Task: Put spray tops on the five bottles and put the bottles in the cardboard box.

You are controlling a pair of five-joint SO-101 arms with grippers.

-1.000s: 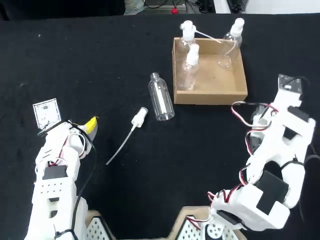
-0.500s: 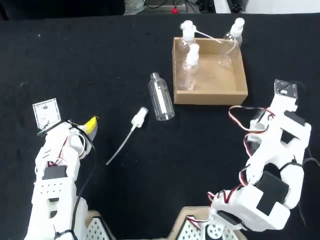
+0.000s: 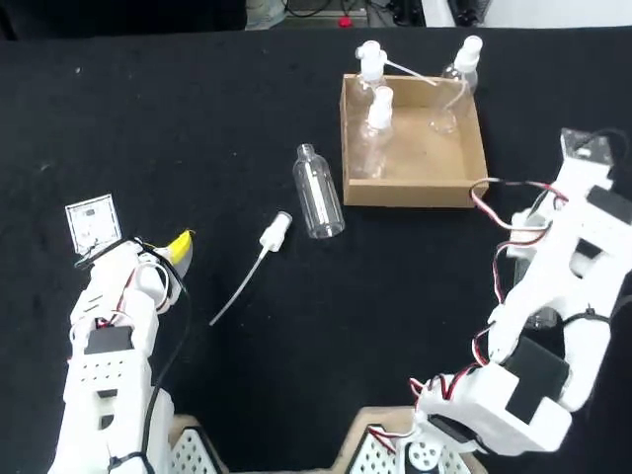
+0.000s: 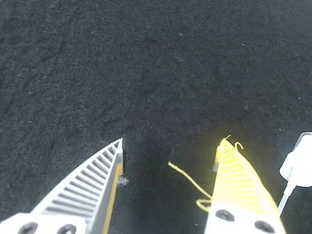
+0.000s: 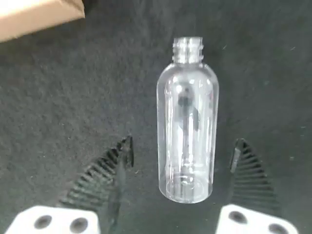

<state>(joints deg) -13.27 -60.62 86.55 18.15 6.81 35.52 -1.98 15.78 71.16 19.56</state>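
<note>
Bottle (image 5: 187, 122) (capless) between right tool's (image 5: 183, 143) jaws

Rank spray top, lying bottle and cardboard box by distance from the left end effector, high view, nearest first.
1. Spray top, loose, closest to the left end effector.
2. Bottle, lying between the top and the box.
3. Cardboard box, farthest, toward the back.

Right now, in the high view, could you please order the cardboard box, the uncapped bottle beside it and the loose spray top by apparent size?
1. cardboard box
2. uncapped bottle
3. loose spray top: with its tube it runs longer than the bottle, yet covers far less area.
</note>
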